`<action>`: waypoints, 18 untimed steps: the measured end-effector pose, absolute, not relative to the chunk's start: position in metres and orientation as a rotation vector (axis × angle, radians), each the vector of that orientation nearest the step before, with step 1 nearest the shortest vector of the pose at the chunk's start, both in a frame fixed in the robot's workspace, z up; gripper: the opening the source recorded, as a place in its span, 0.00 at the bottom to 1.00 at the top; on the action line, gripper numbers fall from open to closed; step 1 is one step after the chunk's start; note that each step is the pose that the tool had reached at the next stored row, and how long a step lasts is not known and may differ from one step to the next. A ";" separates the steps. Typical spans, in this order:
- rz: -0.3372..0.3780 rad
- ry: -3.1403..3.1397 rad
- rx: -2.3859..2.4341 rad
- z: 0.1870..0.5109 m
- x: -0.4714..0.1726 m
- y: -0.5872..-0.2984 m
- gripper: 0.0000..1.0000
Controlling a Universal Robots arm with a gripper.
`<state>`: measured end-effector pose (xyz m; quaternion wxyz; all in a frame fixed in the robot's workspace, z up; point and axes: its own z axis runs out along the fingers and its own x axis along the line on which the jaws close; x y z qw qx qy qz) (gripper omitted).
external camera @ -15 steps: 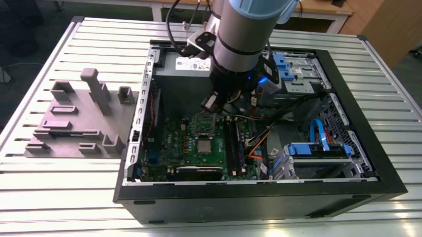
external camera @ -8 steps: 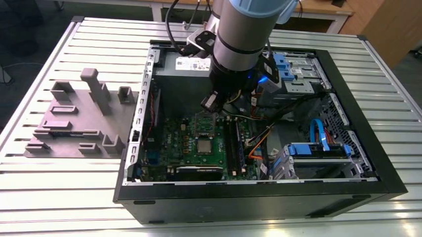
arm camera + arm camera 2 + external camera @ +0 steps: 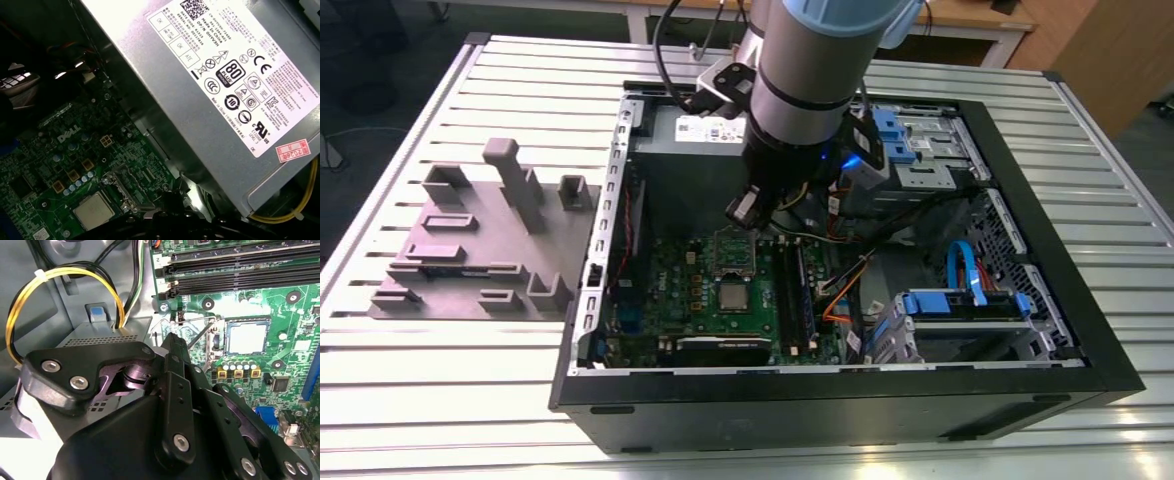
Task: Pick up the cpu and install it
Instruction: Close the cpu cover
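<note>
A large white label [image 3: 240,75] covers the grey face of the power supply [image 3: 165,115] in the first wrist view. It carries rows of fine black print, a square code [image 3: 194,7] at one end, a boxed efficiency badge [image 3: 231,71] and a cluster of round and triangular certification marks. A small pink sticker [image 3: 294,150] with red print sits at the label's far corner. The motherboard [image 3: 45,165] bears a white maker's logo [image 3: 69,132]. In the exterior view the same label [image 3: 707,128] shows as a white patch, too small to read.
</note>
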<state>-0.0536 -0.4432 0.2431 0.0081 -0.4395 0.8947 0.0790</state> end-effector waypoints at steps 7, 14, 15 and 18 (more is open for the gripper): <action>0.246 2.797 -1.374 0.243 -0.054 -0.449 0.11; 0.246 2.797 -1.374 0.243 -0.054 -0.451 0.11; 0.246 2.797 -1.374 0.243 -0.054 -0.451 0.11; 0.246 2.797 -1.374 0.243 -0.054 -0.452 0.11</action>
